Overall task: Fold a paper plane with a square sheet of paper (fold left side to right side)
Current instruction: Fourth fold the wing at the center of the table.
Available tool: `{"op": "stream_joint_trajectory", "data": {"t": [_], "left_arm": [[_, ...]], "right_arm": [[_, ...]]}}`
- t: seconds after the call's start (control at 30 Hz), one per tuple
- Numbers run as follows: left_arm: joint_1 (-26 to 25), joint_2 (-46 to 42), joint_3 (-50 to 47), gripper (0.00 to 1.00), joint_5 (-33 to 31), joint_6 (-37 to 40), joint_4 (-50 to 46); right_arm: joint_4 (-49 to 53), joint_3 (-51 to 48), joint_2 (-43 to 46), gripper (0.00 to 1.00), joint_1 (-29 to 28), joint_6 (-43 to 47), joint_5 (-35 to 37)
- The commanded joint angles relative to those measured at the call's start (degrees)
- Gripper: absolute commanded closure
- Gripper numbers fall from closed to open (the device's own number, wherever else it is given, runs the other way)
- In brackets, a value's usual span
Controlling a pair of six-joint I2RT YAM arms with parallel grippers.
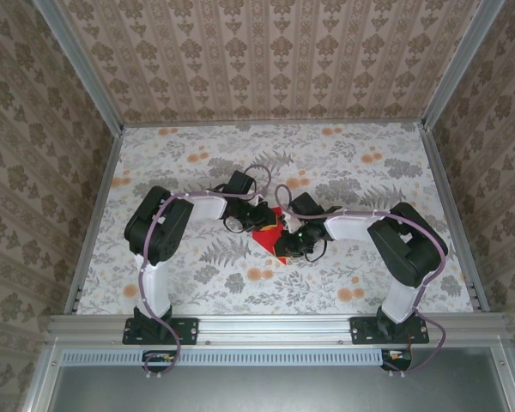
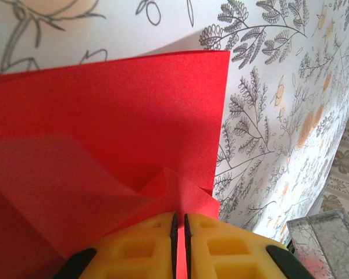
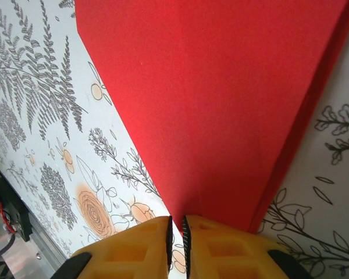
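My fingers (image 2: 145, 244) are yellow, edged black. The paper (image 2: 134, 116) is plain bright red. The tabletop (image 1: 197, 275) is white with grey ferns and orange flowers.

The top camera looks steeply down from above and behind the arm bases (image 1: 161, 329), taking in the whole table (image 1: 197, 287). Each wrist camera peers close along its own yellow fingers (image 2: 142, 247); all three share the red sheet (image 1: 268, 225) mid-table.

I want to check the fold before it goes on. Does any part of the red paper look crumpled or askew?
Yes. In the left wrist view the square sheet of paper has a small raised buckle just ahead of the left hand, which pinches it; it is not flat there.
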State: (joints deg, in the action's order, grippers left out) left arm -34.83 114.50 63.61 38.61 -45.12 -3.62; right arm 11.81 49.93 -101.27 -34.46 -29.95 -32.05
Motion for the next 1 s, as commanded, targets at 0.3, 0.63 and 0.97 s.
{"op": "stream_joint_trajectory", "data": {"t": [0.3,0.63,0.97], "left_arm": [[0.47,1.96,-2.14,0.85,-4.42,1.78,-4.82],[0.64,2.33,-2.05,0.85,-4.64,1.86,-4.89],[0.64,2.06,-2.06,0.85,-4.53,1.69,-4.84]], "right_arm": [[13.58,0.15,0.35,0.84,-1.49,4.15,2.84],[17.65,-0.80,1.88,0.85,-1.67,5.42,3.05],[18.32,-0.71,4.91,0.92,-1.58,5.57,2.26]]}}
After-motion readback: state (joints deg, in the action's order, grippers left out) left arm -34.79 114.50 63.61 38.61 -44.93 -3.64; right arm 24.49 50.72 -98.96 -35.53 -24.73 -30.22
